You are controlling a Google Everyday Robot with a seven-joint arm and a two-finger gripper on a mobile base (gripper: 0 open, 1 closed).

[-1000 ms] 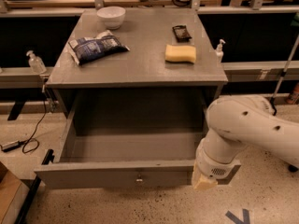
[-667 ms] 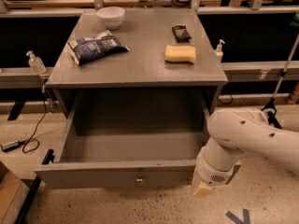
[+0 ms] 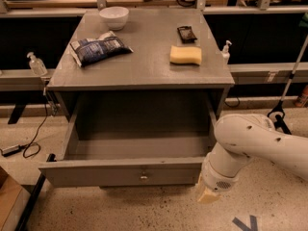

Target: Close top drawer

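The top drawer (image 3: 120, 171) is a wide grey drawer pulled far out of the grey cabinet (image 3: 139, 76). Its inside looks empty. Its flat front panel faces me, with one small metal knob (image 3: 143, 176) at centre. My white arm (image 3: 255, 146) comes in from the right. The gripper (image 3: 207, 194) hangs low at the drawer front's right end, just in front of and below the panel's right corner. Its tan fingertip points toward the floor.
On the cabinet top lie a white bowl (image 3: 114, 17), a dark blue chip bag (image 3: 98, 48), a yellow sponge (image 3: 186, 55) and a small dark object (image 3: 186, 33). Sanitizer bottles (image 3: 36, 64) stand on ledges at both sides. A cable (image 3: 29, 146) lies on the speckled floor at left.
The arm has shifted slightly lower and nearer the drawer's right front corner. The drawer stands slightly less open than before.
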